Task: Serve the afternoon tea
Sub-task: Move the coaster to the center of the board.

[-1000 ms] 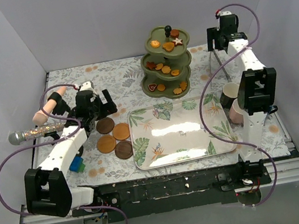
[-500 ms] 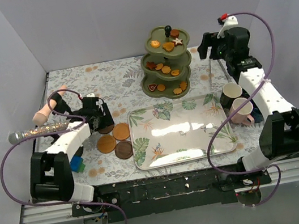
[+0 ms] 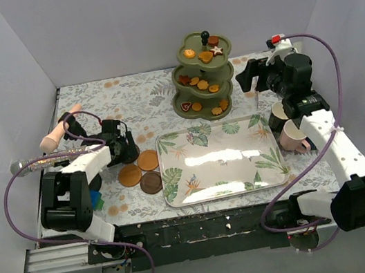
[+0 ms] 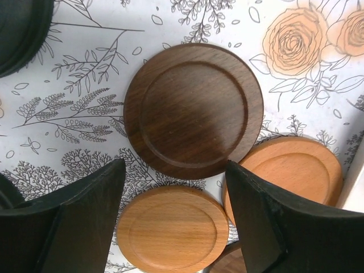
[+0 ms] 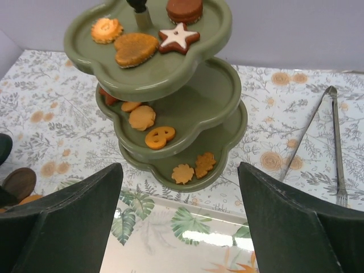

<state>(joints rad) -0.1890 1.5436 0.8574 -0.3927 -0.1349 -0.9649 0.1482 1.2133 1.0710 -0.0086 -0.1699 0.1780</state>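
Just left of the tray (image 3: 166,174), the coasters (image 3: 147,160) lay flat on the floral cloth (image 4: 68,68), the dark coaster (image 4: 193,111) just ahead of the left gripper (image 4: 175,168), fingers spread, its arm nearer. Beyond the tray, the right gripper (image 5: 179,168), likewise agape, faced the stand (image 5: 187,96); room seemed ample

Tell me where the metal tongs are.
In the right wrist view the metal tongs lie on the floral cloth, right of the three-tier stand and apart from it.
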